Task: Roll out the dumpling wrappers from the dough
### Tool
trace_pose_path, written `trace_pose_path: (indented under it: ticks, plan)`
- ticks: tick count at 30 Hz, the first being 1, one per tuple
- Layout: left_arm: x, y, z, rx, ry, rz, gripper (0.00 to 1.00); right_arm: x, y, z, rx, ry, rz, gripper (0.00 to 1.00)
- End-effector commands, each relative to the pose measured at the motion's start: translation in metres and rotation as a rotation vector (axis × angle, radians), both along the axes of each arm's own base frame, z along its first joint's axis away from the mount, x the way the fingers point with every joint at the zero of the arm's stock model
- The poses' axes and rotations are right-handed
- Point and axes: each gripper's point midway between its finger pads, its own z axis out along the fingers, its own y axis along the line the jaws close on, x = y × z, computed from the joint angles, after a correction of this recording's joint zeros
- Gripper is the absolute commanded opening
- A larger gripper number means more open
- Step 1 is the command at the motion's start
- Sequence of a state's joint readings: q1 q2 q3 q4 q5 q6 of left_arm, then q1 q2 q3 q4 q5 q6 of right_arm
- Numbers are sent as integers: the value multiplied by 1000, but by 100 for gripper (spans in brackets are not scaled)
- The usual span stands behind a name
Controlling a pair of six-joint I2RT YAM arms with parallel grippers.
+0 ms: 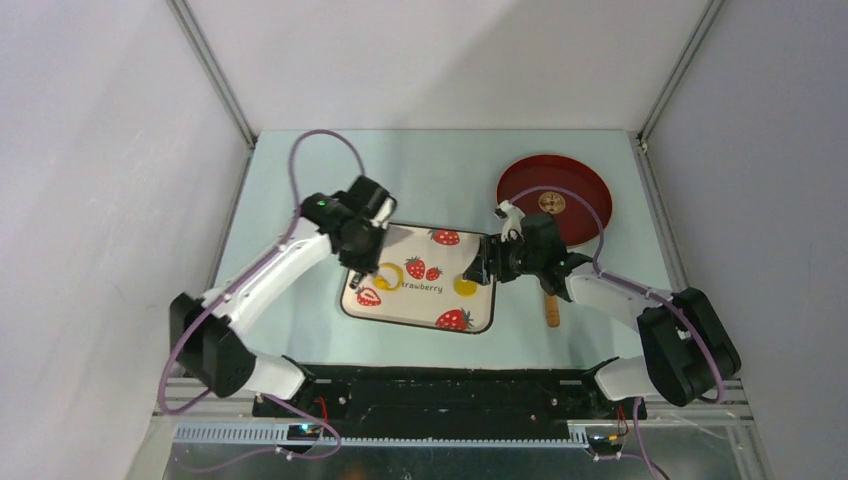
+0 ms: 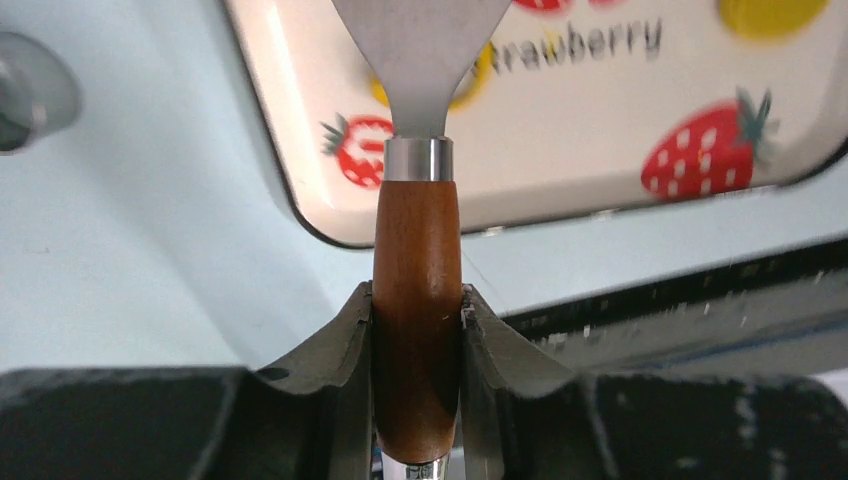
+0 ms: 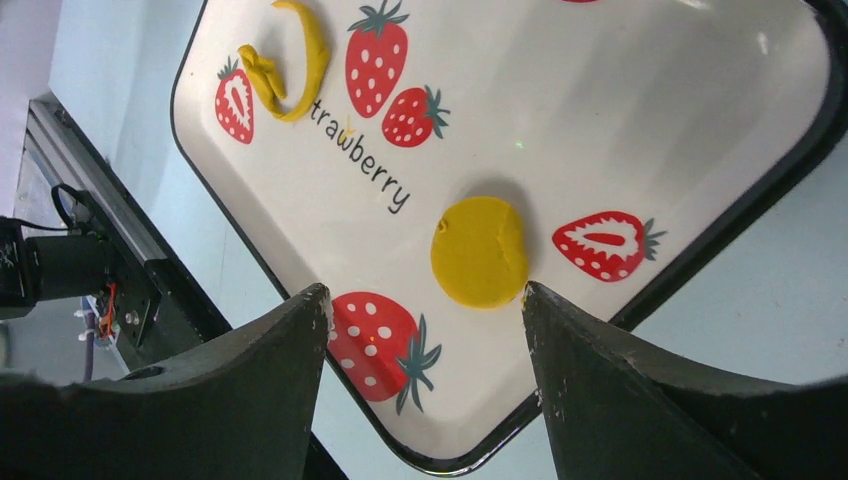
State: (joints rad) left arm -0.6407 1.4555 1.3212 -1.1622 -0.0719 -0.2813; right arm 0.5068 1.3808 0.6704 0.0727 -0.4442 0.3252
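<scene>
The strawberry-print tray [image 1: 476, 318] lies mid-table. On its left lies the yellow dough [image 1: 388, 276], a curved open ring, which also shows in the right wrist view [image 3: 300, 55]. My left gripper [image 1: 362, 262] is shut on the wooden handle [image 2: 416, 260] of a metal scraper, whose blade [image 2: 420, 50] covers part of the dough [image 2: 474, 82]. A yellow wrapper [image 1: 465, 287] lies flat on the tray's right. My right gripper [image 3: 425, 300] is open just above it, and the disc [image 3: 480, 250] sits near the right finger. A tan-brown patterned disc shows on the red plate [image 1: 580, 180].
A wooden rod [image 1: 551, 310] lies on the table right of the tray, partly under my right arm. A blurred grey metal object [image 2: 28, 90] sits left of the tray in the left wrist view. Enclosure walls stand on the left, back and right.
</scene>
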Motion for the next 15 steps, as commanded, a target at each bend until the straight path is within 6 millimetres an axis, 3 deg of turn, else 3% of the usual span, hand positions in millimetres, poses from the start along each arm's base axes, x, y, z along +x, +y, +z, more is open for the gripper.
trace_pose_path:
  ticks: [1, 8, 15]
  plan:
    - [64, 22, 35, -141, -295, 209, 0, 6, 0, 27, 51, -29, -6, 75]
    - [125, 91, 23, -82, -382, 451, 0, 5, -7, 28, 38, -17, -28, 76]
    - [169, 117, -43, 7, -242, 457, 0, -1, -17, 28, 14, 2, -36, 76]
